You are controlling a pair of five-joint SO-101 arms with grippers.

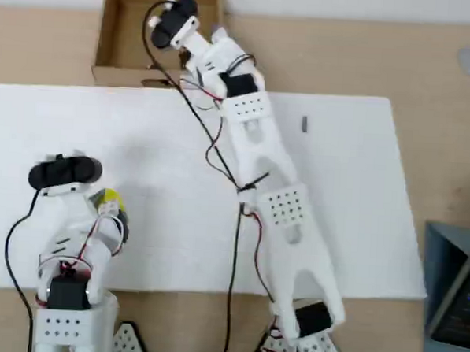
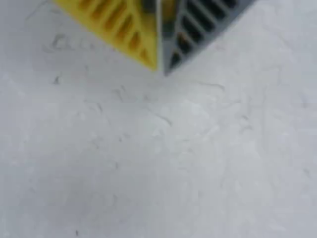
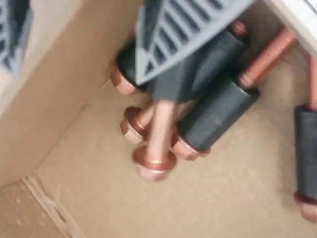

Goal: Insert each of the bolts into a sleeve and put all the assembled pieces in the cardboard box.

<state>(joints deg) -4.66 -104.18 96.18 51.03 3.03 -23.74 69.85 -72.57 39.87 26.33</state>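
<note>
The fingers (image 3: 188, 29) of our right gripper (image 3: 77, 74) stand apart inside the cardboard box (image 3: 99, 198), holding nothing. Beside one finger a sleeved bolt (image 3: 163, 114) lies across others, its copper head toward the box wall. Our left gripper (image 2: 159, 67) is closed, empty, over the white sheet (image 2: 158, 158).

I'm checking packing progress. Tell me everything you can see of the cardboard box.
The cardboard box is plain brown and open-topped, with upright walls and a flat floor that shows a seam near one corner. It stands on the wooden table just beyond the white mat's far edge. Several copper bolts in black sleeves lie on its floor, some piled by a wall. The right gripper hangs inside it, jaws open.
</note>
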